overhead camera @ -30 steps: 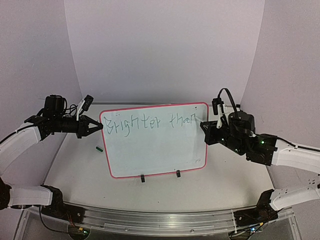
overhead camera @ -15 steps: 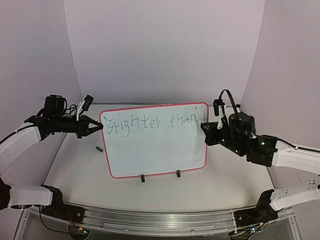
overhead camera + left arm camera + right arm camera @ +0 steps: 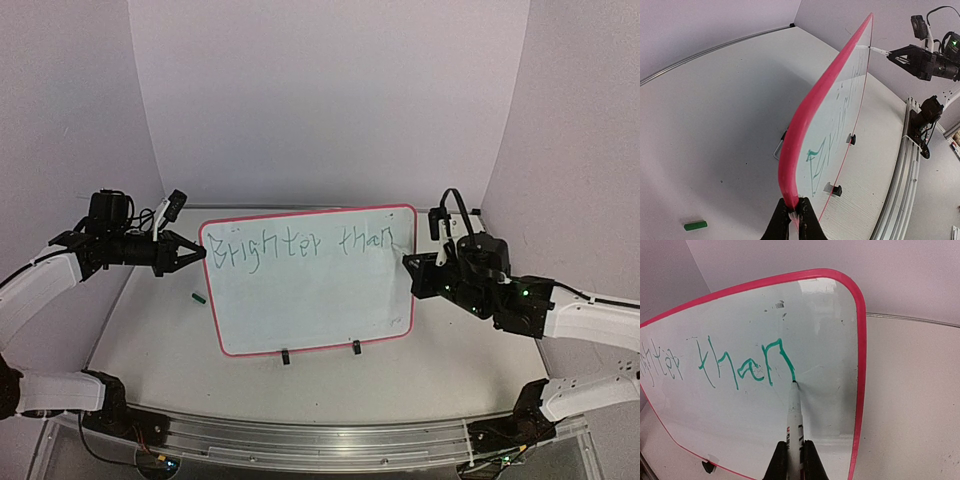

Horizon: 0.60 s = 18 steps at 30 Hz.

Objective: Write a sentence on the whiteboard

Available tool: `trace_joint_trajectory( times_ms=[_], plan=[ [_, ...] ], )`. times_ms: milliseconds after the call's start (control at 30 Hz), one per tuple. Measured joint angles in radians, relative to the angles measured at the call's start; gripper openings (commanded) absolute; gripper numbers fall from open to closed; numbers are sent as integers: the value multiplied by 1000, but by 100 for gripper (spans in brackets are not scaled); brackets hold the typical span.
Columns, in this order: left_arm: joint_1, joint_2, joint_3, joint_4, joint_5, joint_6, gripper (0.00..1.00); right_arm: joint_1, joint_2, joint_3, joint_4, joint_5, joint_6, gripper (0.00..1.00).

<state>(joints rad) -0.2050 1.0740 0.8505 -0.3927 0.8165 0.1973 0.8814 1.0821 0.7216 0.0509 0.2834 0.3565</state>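
**A:** Where is the whiteboard [image 3: 310, 300] sitting?

**B:** It stands on its long edge on the bench [image 3: 450, 372], between the two tools. The left tool [image 3: 794, 214] is pinched shut on the red-pink frame at a corner, right at its fingertips. From there the board runs straight away towards the other arm.

**A:** And the right tool [image 3: 795, 444]?

**B:** It is closed narrow on a marker [image 3: 793, 407] that juts out ahead of its fingers. The tip touches the board at the foot of the last "n". The sentence [image 3: 298, 245] reads "Brighter than" on one line, so I'd judge about half is left.

**A:** How will the board handle?

**B:** It looks thin, stiff, light and slick-faced. It is propped on two small black clips [image 3: 285, 357], so it would probably tip or skid under pen pressure. Grip it by the frame, since touching the face would smear the ink, and press lightly.

**A:** Anything else?

**B:** A small green piece [image 3: 695, 225], likely the cap, lies on the bench near the left tool's fingertips.
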Motion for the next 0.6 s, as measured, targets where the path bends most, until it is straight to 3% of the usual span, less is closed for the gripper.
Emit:
trace_joint_trajectory(
  times_ms=[367,600],
  plan=[
    [0,0,0,0,0,0,0,0,-49,0,-18,-17,4,0],
    [-1,0,0,0,0,-1,0,0,-97,4,-19,-127,-30,0]
  ],
)
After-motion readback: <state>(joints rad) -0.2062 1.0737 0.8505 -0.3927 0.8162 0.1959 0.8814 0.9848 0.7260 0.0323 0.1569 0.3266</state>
